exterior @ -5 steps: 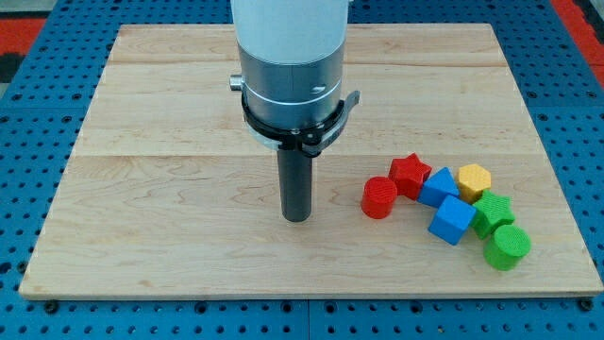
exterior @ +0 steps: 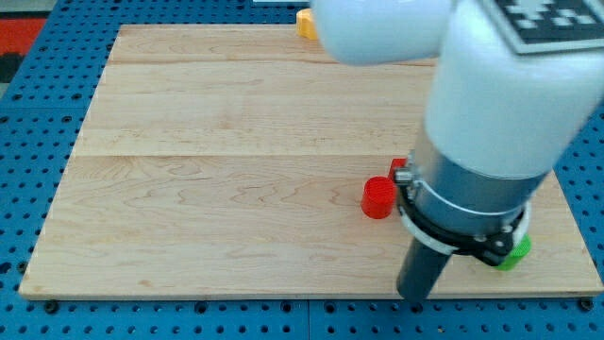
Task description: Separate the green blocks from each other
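In the camera view, my arm (exterior: 491, 142) fills the view's right and hides most of the cluster. My tip (exterior: 415, 295) sits near the worktop's (exterior: 217, 179) bottom edge, below and right of the red cylinder (exterior: 378, 197). Only a sliver of one green block (exterior: 516, 251) shows, right of the rod; the other green one is hidden. A yellow block (exterior: 306, 23) lies at the top edge. There are no jaws on this rig.

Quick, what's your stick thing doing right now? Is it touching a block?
My tip: no gripper, holds nothing. It sits at the board's bottom edge, below the red cylinder and left of the green block; I can't tell if it's touching.
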